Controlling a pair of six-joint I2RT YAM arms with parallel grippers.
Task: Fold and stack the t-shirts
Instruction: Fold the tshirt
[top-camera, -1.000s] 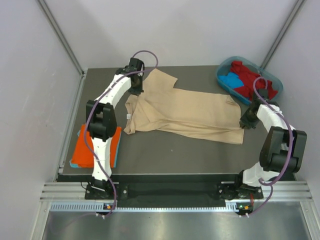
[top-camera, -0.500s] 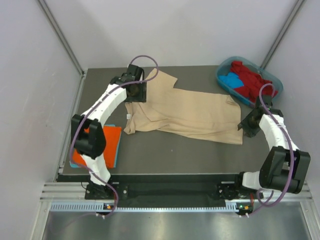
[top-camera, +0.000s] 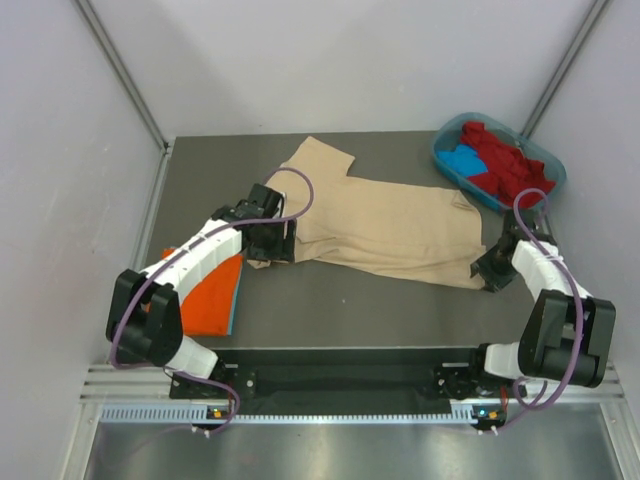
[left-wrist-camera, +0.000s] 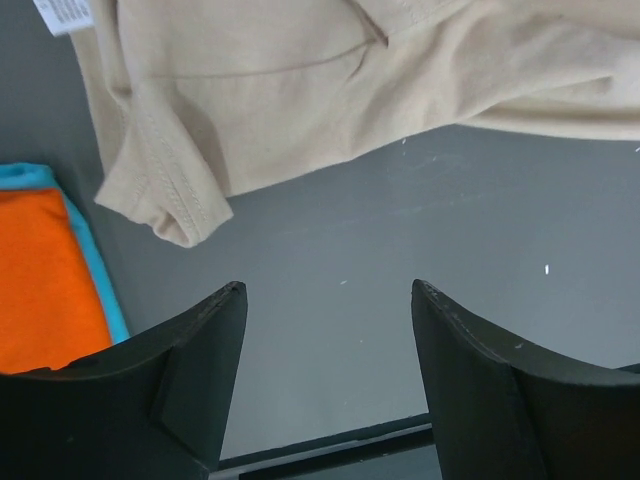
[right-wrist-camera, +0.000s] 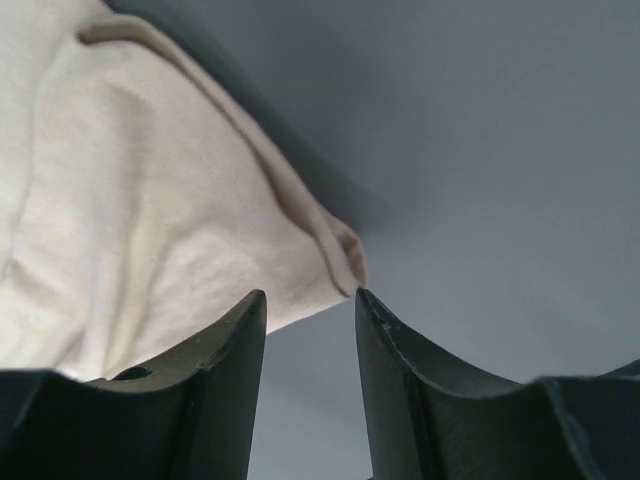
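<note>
The beige t-shirt (top-camera: 385, 225) lies spread on the table (top-camera: 340, 300), one sleeve just ahead of the left gripper (left-wrist-camera: 328, 290) (jaws wide, empty). The right gripper (right-wrist-camera: 310, 296), parted and empty, faces its hem corner. Both arms crouch low.

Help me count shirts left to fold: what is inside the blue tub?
A red shirt and a blue shirt, crumpled in the tub. Anything beneath them is covered.

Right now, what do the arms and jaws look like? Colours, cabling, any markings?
Left arm and right arm: white link shells with black joint housings, and a purple cable looping along each. Left gripper and right gripper carry matte black, wedge-shaped jaws. No markings are legible.
</note>
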